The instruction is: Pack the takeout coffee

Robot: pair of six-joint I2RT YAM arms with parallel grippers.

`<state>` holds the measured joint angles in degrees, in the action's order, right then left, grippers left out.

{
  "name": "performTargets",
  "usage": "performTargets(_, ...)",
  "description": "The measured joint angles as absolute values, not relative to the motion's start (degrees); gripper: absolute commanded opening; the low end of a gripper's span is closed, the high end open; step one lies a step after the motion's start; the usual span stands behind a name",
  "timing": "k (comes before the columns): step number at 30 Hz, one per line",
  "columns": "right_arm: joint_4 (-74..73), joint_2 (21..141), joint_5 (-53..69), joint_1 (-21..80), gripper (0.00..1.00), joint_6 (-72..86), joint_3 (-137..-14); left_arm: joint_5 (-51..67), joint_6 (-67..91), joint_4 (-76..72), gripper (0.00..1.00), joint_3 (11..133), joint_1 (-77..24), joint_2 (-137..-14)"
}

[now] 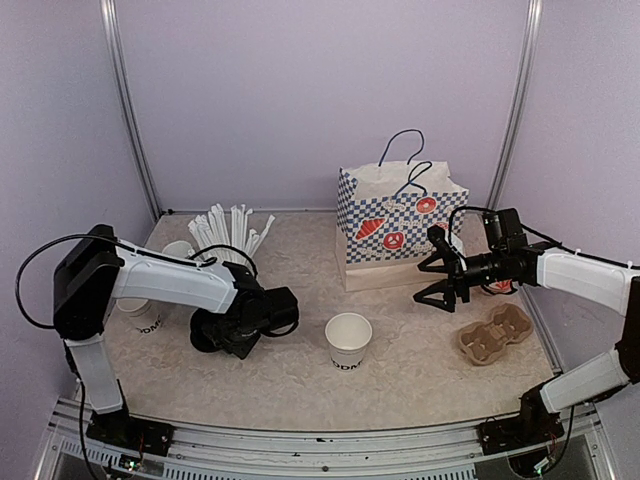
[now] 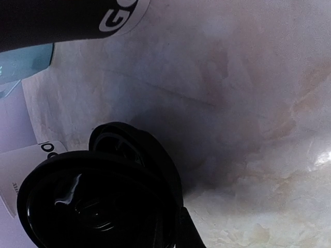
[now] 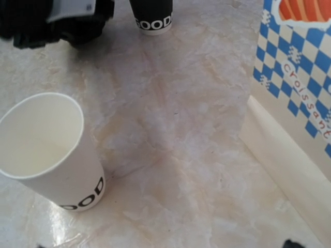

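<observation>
The nearer white paper cup (image 1: 348, 342) stands upright and lidless near the middle of the table (image 1: 420, 385), a smooth tapered cone with black lettering round its base. The second white cup (image 1: 140, 318) stands at the far left, half hidden behind the left arm. A glossy round black lid (image 2: 98, 204) lies close under the left wrist camera with a second dark rim showing behind it, beside that left-hand cup. The left gripper (image 1: 232, 335) sits low over the lid; its jaws are almost closed. The right gripper (image 1: 428, 280) hangs above the table in front of the bag, its jaws wide apart and holding nothing.

The tabletop is a glossy, beige marbled surface. At the back stands a blue-and-white checked paper bag (image 1: 400, 215) with pastry prints and dark cord handles. A moulded brown pulp carrier (image 1: 493, 335) lies at the right. A black cup of white straws (image 1: 228, 240) stands back left, a pale-blue mug (image 2: 20, 62) near it
</observation>
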<state>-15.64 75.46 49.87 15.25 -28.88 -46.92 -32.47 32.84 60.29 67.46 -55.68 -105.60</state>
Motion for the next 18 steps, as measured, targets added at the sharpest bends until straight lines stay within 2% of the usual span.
performTargets(3, -15.6, 75.5, 49.9, 15.2, 0.98, -28.9, -46.9, -34.0, 33.5, 61.9, 0.20, 67.6, -56.9, -107.3)
performTargets(8, -15.7, 75.5, 49.9, 15.2, 0.98, -28.9, -46.9, -35.5, 33.9, 61.8, 0.26, 71.2, -59.9, -104.0)
performTargets(13, -15.7, 75.5, 50.1, 15.2, 0.98, -28.9, -46.9, -34.2, 34.5, 60.1, 0.26, 71.4, -59.5, -94.3)
performTargets(18, -16.0, 75.6, 50.2, 15.2, 0.97, -28.9, -46.9, -29.5, 34.6, 57.1, 0.25, 65.9, -54.3, -89.5)
